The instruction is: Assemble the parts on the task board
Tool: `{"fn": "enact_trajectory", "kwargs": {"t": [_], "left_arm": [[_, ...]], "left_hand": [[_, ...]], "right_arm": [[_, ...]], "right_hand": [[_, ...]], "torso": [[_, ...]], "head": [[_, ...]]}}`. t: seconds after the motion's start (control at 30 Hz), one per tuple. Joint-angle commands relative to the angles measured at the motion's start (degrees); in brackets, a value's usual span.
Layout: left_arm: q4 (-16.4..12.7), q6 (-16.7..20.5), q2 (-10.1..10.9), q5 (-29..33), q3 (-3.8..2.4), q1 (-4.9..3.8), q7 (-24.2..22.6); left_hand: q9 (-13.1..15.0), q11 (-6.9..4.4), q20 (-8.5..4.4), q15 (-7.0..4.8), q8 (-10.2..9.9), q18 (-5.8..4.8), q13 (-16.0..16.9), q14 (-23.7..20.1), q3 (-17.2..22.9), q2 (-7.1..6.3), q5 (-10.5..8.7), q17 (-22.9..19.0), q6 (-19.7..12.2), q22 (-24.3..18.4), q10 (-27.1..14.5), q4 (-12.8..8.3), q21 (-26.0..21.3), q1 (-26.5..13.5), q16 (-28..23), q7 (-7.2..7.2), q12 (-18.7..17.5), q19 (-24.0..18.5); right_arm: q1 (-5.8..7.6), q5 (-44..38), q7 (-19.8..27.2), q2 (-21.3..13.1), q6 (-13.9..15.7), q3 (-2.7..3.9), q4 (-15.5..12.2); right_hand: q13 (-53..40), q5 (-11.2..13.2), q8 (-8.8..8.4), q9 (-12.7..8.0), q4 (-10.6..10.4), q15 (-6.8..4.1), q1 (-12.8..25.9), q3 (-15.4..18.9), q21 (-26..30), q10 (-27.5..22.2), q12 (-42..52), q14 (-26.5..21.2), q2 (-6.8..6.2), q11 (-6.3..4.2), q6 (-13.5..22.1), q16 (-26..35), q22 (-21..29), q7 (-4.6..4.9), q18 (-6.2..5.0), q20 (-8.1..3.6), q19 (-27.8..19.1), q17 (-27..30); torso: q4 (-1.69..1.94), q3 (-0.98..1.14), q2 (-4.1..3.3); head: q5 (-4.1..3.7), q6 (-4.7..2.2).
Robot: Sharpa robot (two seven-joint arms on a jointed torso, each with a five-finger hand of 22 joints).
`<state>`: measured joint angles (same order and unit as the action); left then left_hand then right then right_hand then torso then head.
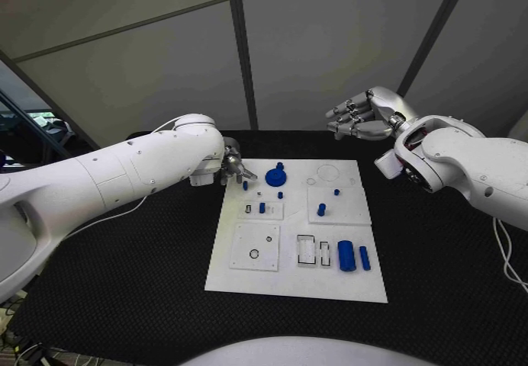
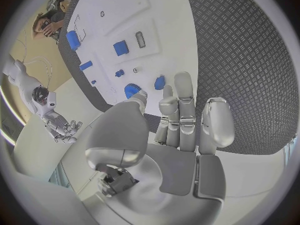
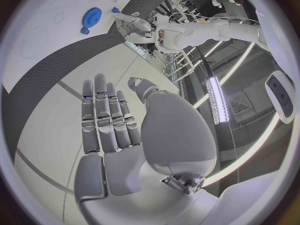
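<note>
The black table (image 1: 132,259) carries the white task board (image 1: 288,280), blue parts (image 1: 346,255) lying on it. Left hand (image 1: 234,169) hovers at the board's far corner, fingers apart, holding nothing. Beyond, right hand (image 1: 366,114) hangs spread, empty, before grey wall panels (image 1: 165,69).

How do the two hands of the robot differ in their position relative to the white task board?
The left hand is low at the task board's far left edge, beside a small blue part; the right hand is raised beyond the board's far right corner, away from every part. The left hand's fingers point toward the board; the right hand's fingers curl loosely in the air. Both hold nothing.
</note>
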<state>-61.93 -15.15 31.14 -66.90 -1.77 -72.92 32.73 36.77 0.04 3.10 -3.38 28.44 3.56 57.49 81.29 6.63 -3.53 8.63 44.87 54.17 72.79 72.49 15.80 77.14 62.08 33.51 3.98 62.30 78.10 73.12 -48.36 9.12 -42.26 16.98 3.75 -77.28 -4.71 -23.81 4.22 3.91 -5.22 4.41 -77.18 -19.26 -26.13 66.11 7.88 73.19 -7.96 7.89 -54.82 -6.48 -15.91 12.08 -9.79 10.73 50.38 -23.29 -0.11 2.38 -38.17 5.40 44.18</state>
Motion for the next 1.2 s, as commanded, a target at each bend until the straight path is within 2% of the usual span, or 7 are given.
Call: {"fn": "enact_trajectory", "kwargs": {"t": [0.03,0.73,1.03,1.2], "left_arm": [[0.3,-1.4,-0.2,-0.5,0.06,0.01,-0.9],[0.9,-1.7,-1.0,-0.5,0.15,0.18,-1.0],[1.1,-2.2,-1.1,-0.5,0.15,0.24,-1.2],[1.1,-2.4,-1.2,-0.5,0.15,0.25,-1.1]], "left_hand": [[-0.1,-0.12,0.26,0.24,-0.1,0.8,0.1,-0.1,-0.3,0.11,0.18,0.1,0.5,0.1,-0.1,-0.1,-0.1,0.7,0.0,-0.18,0.3,0.2],[-0.6,-0.32,0.12,0.1,0.0,0.8,-0.3,-0.1,0.0,1.75,0.17,0.1,0.8,0.3,-0.1,-1.4,-0.3,5.0,0.1,-0.39,0.2,0.2],[-0.8,-0.39,0.08,0.06,-0.1,0.81,-0.4,-0.1,0.5,1.96,0.15,0.1,0.7,0.3,-0.2,-2.4,-0.4,7.0,0.0,-0.47,0.1,0.2],[-0.8,-0.4,0.08,0.06,0.0,0.8,-0.4,-0.1,0.5,2.02,0.15,0.1,0.7,0.4,-0.2,-2.5,-0.4,7.2,0.0,-0.48,0.1,0.3]], "right_arm": [[0.13,0.2,0.3,0.0,-0.4,0.03,0.0],[0.12,0.2,0.4,0.2,-0.5,0.03,0.4],[0.12,0.2,0.4,0.2,-0.5,0.03,0.4],[0.12,0.2,0.4,0.2,-0.5,0.03,0.4]], "right_hand": [[0.1,-0.4,-0.05,0.1,-0.3,-0.02,0.4,0.0,0.3,-0.4,-0.1,-0.2,0.13,-0.01,0.1,0.2,0.0,0.02,-0.59,0.36,-0.1,0.1],[0.2,-0.6,0.1,0.1,-0.1,-0.12,0.0,-0.2,0.4,-0.3,0.1,-0.1,0.28,-0.13,-0.1,0.3,0.2,-0.09,-0.65,0.35,0.0,0.1],[0.3,-0.6,0.15,0.1,0.3,-0.2,-0.6,-0.4,0.6,-0.3,0.1,-0.1,0.17,-0.2,-0.2,0.4,0.2,-0.13,-0.68,0.29,0.2,0.1],[0.3,-0.6,0.15,0.1,0.3,-0.2,-0.6,-0.4,0.6,-0.3,0.1,-0.1,0.17,-0.2,-0.2,0.4,0.2,-0.13,-0.68,0.29,0.2,0.1]], "torso": [[-0.04,-0.03,0.01],[0.0,0.02,0.05],[-0.09,0.01,0.02],[0.01,-0.01,0.07]], "head": [[0.03,0.16],[-0.02,0.37],[-0.07,0.38],[-0.18,0.45]]}}
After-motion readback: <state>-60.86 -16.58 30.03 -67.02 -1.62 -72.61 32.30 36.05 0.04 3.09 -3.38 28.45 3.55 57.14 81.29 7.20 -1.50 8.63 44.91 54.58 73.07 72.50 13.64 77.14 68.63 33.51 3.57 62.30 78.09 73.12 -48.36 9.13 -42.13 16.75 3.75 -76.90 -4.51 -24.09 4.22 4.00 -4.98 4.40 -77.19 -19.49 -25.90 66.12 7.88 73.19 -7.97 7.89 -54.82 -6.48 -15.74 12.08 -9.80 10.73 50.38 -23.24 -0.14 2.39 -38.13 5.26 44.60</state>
